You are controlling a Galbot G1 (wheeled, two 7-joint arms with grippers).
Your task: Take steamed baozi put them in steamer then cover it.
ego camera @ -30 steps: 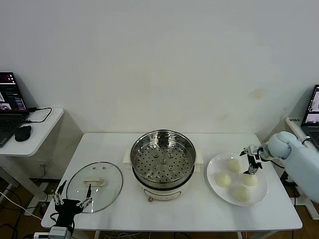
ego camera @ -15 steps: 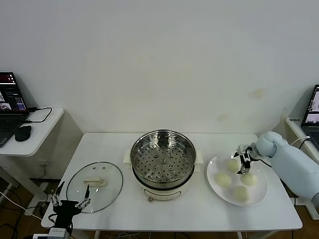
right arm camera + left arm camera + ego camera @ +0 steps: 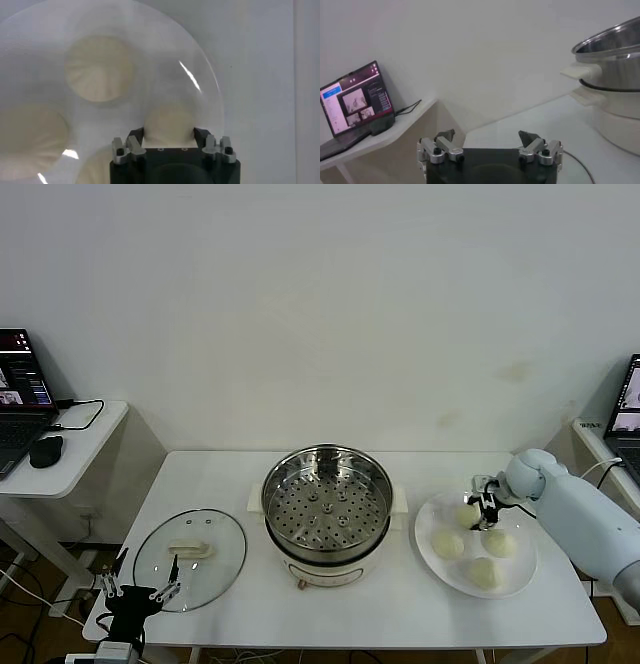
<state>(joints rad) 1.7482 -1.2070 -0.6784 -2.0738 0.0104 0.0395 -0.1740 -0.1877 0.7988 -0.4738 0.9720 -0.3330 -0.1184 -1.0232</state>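
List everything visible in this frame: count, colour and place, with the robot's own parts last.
steamed baozi: four, cream-white, on the plate; the rear one sits between the right gripper's fingers.
plate: one, white, table's right side.
steamer: one, shiny steel on white base, table centre, uncovered, no buns in it.
cover: one, clear glass, cream handle, flat on table's left side.
table: one, white.
laptops: two, dark, on side desks far left and far right.
mouse: one, black, left desk.
left gripper: open, at cover's near edge.
right gripper: shut on the rear baozi.

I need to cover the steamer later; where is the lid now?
In the head view the lid lies flat on the table's left side, left of the steamer.
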